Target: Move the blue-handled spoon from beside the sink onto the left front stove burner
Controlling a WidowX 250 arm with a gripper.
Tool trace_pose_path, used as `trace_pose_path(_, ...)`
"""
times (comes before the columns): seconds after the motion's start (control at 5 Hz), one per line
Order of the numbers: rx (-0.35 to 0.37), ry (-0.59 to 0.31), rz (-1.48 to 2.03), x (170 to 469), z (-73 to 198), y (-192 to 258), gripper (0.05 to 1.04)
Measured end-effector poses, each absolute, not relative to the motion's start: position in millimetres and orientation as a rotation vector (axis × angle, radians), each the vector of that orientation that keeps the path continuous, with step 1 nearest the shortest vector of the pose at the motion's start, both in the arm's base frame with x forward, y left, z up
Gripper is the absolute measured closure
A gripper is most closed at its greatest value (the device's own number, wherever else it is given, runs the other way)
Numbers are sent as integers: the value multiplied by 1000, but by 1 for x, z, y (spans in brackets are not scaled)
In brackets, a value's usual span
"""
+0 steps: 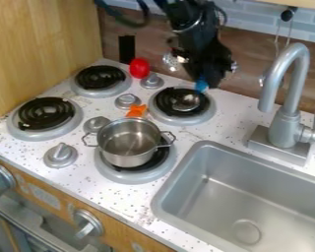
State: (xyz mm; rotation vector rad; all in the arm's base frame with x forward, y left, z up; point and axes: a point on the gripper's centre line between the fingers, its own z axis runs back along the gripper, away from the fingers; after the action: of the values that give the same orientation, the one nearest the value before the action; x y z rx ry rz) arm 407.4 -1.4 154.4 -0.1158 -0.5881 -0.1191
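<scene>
Nearest the viewer was the wooden front of a toy kitchen, with silver knobs (88, 224) and a grey oven handle (30, 222). Above it spread the bench (114, 204), white with dark speckles, with a grey sink (252, 197) sunk into its right side. A shiny two-handled metal pot (128, 142) sat on the front right burner (114, 175), left of the sink. Another black coil burner (46, 114) lay farther left, and small silver dials stood between the burners. Just behind the pot was a small orange item (136, 111). A metal spoon (186, 102) with a blue handle had its bowl over the back right burner (161, 114). The black pincer (208, 83) hung right at the blue handle; whether it was clenched on it could not be told. A red rounded object (139, 68) stood near the back left burner (101, 78). A curved silver faucet (284, 93) rose behind the sink. Beyond were a brown wood-grain backsplash (252, 64), blue-grey tiles (252, 19) and, at left, a pale wooden panel (38, 49).
</scene>
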Motion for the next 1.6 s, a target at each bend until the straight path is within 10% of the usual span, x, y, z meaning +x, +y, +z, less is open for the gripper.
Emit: trace_pose_path(1.6, 311, -420, 455, 366, 85, 271, 641)
